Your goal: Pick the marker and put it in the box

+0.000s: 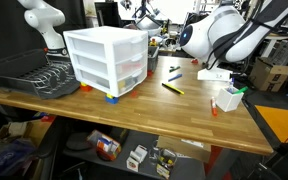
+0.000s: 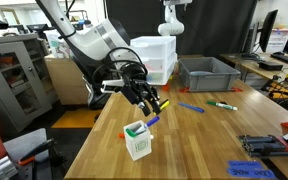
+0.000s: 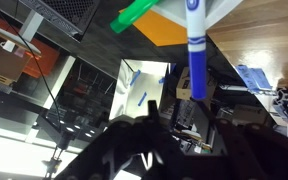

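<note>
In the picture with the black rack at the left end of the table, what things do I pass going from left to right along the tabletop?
black wire dish rack → large white plastic drawer unit → yellow-and-dark pen → small white open-topped box

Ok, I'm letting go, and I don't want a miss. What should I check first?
1. Grip: the short whitish marker with the bluish end is not held by the end effector. Its bluish end is just beyond the fingertips in the wrist view.
2. Target: the small white open-topped box stands upright with its opening up. Ok.
3. Alignment: marker tip over the opening. Cannot tell; in an exterior view it is near the rim, toward one side.
4. Drop path: the green bit at the rim is out of the way. Cannot tell.
5. Clutter: the yellow-and-dark pen lies apart from the box. Ok.
</note>
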Robot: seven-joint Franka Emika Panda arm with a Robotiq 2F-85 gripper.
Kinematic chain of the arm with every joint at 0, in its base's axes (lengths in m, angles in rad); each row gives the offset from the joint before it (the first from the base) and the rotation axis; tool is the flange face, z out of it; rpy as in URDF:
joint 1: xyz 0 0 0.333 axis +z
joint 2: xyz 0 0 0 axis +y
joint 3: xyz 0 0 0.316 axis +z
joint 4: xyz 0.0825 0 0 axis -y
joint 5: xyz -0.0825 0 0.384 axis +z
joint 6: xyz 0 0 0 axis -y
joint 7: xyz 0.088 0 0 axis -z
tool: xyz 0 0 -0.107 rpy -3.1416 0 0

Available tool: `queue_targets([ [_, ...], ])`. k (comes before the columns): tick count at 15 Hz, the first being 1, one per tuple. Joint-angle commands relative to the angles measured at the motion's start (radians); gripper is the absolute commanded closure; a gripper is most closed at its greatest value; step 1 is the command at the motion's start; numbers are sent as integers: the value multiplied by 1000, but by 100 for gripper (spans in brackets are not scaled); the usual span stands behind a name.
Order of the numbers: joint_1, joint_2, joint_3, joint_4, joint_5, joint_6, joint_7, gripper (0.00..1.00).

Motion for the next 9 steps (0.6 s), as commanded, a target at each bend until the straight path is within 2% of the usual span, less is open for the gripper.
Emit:
queue_targets([
  [1, 3, -41, 11, -21, -3, -12, 41, 26],
  [4, 1, -112, 24, -47, 10, -2, 37, 5],
  [5, -8, -161, 38, -70, 21, 38, -7, 1],
  [7, -18, -261, 68, -111, 79, 123, -47, 0],
  [8, 2, -166, 50, -35, 42, 41, -8, 2],
  [9, 3, -212, 62, -53, 64, 58, -25, 0],
])
